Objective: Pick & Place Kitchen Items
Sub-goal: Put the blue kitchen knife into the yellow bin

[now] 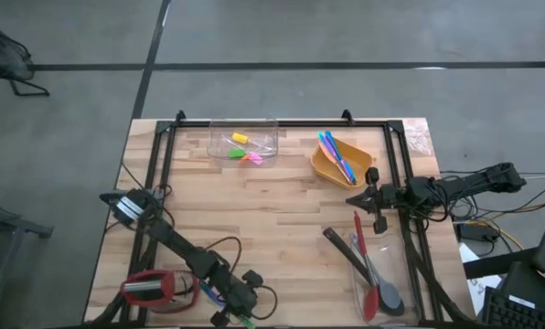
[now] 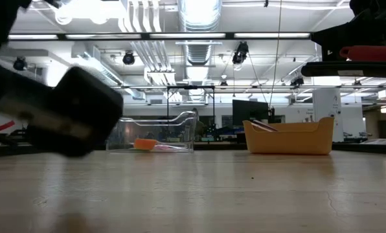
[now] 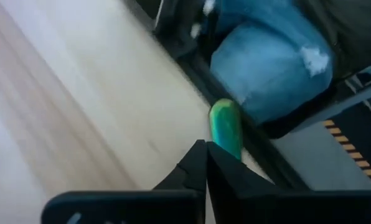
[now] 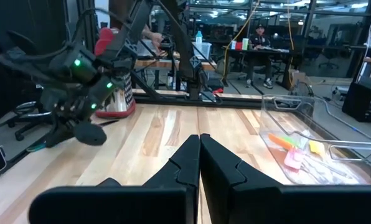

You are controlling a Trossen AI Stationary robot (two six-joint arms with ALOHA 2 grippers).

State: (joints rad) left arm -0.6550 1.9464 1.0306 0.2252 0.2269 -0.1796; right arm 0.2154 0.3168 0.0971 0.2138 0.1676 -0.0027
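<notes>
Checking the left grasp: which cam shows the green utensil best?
Left wrist view: the green utensil's rounded end sticks out just past the shut left gripper. High view shows only a green speck at the table's near edge. Low view doesn't show it; right wrist view shows just a bit of it by the left gripper.

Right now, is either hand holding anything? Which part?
The left hand is shut on a green utensil, with its rounded end sticking out just past the fingertips. The right hand is shut on nothing, above the table.

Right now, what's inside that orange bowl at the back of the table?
The orange bowl holds thin cutlery, blue, pink and purple handles leaning against its rim. Their lower ends are hidden by the bowl's wall, so I cannot tell what kind each piece is.
</notes>
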